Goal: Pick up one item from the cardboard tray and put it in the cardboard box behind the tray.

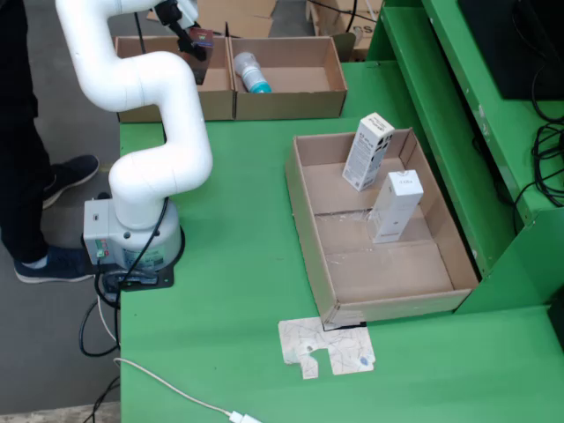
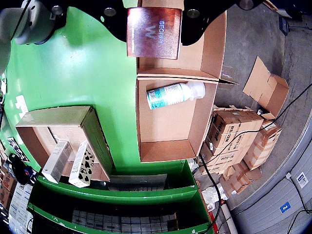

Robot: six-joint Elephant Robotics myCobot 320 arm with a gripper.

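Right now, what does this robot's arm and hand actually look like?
The arm is glossy white, made of thick rounded tubes joined at bulging elbows. It rises from a grey base with black and white cables trailing out. The hand is black, with round screw holes showing in the wrist view.

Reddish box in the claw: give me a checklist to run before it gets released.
1. Grip: the claw is shut on the reddish box in the wrist view. Ok.
2. Position: in the fixed view the reddish box hangs over the left carton. Ok.
3. Exact centring over that carton: the arm hides much of it. Cannot tell.
4. Landing spot: in the wrist view the visible floor of the left carton shows bare cardboard. Ok.
5. Neighbour: the bottle lies in the right carton, across the dividing wall. Ok.
6. Tray: two white boxes remain inside, away from the arm. Ok.
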